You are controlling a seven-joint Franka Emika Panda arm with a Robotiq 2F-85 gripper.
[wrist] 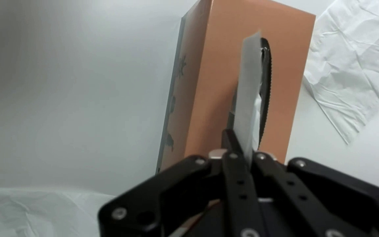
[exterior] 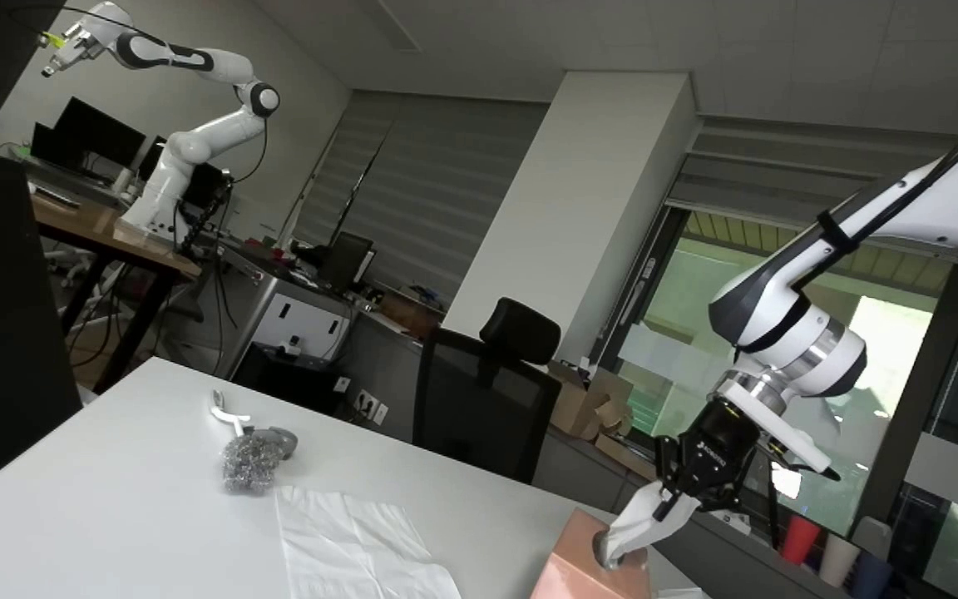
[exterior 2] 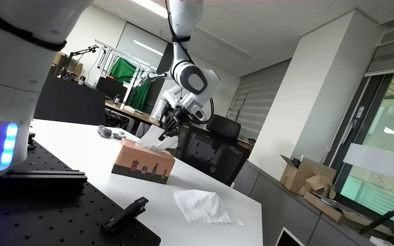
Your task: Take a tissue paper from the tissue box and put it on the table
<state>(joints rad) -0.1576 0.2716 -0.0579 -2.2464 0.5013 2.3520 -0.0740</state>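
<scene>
The orange-pink tissue box stands on the white table, and it shows in both exterior views, here with its cactus-print side. In the wrist view, the box lies below my jaws with its dark slot visible. My gripper is shut on a white tissue just above the box; the tissue's lower part still goes into the slot. The gripper and the pinched tissue also show in the wrist view. The fingertips are partly hidden by the tissue.
A spread tissue lies on the table on one side of the box, and another tissue lies on the other side. A grey shaggy object sits near a white piece. A black chair stands at the table edge. A black clamp sits on the base plate.
</scene>
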